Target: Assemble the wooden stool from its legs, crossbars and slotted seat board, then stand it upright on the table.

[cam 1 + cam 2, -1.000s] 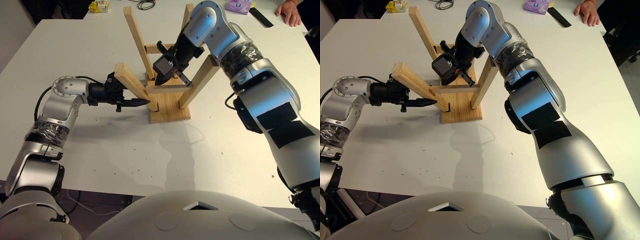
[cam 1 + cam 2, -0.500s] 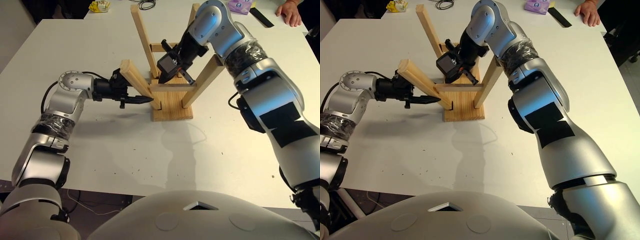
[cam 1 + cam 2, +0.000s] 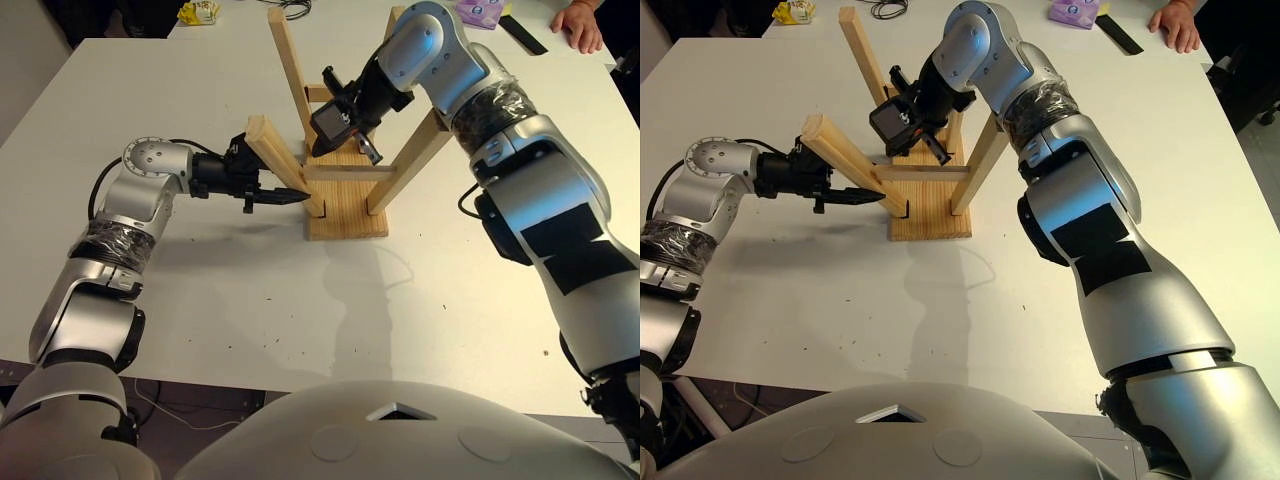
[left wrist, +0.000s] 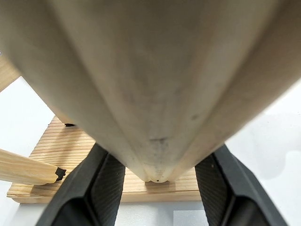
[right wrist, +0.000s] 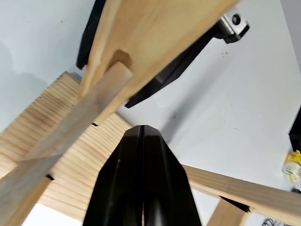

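**Inverted stool, near-left leg being seated**

The white table [image 3: 200, 300] carries the stool upside down: the slotted seat board [image 3: 350, 218] lies flat near the table's middle and the legs rise from it, splayed outward. The near-left leg [image 3: 272, 155] leans toward the robot's left, its top end meeting the board's near-left corner. A crossbar [image 3: 345, 173] runs from this leg to the near-right leg [image 3: 410, 160]. In the right wrist view its round end sits at a hole in the leg. The left gripper [image 3: 280, 196] clamps the near-left leg, 1 finger on each side. The right gripper [image 5: 142, 134] hangs over the board among the legs, its 2 fingers pressed together on nothing.

The step in hand appears to be fitting this last leg. The next move likely calls for pressing it fully into slot and crossbar — without levering the other joints loose — before the stool is turned upright.
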### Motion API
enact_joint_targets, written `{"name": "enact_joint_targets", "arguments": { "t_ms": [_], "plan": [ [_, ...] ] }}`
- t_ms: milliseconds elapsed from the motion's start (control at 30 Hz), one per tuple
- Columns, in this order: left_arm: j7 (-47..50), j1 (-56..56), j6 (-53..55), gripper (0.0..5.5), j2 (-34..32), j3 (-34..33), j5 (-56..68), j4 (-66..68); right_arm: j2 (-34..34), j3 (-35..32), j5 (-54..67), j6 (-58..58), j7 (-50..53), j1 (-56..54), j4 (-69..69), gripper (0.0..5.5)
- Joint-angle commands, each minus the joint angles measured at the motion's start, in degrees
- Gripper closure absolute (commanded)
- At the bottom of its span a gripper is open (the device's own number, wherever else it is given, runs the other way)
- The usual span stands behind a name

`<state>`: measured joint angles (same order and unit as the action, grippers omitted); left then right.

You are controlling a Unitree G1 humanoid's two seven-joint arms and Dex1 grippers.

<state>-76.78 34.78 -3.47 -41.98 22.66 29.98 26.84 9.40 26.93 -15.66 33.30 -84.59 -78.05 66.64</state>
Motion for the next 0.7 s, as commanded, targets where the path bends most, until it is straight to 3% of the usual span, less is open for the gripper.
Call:
{"name": "enact_joint_targets", "arguments": {
  "t_ms": [33, 433, 700],
  "plan": [
    [1.7, -8.1, 5.9, 3.44, 2.2, 12.5, -18.7, 7.3, -2.5, -0.6, 6.0, -2.0, -7.9, -0.1, -1.6, 5.50],
    [1.6, -5.1, 4.3, 3.44, 3.3, 14.1, -20.8, 10.2, -1.8, -0.1, 6.6, -2.6, -7.7, 1.1, -2.7, 5.50],
    [1.6, -5.5, 3.3, 3.44, 2.9, 14.5, -20.3, 11.1, -0.3, 1.4, -3.3, 0.6, 7.6, -2.9, 1.5, 5.50]
  ]
}}
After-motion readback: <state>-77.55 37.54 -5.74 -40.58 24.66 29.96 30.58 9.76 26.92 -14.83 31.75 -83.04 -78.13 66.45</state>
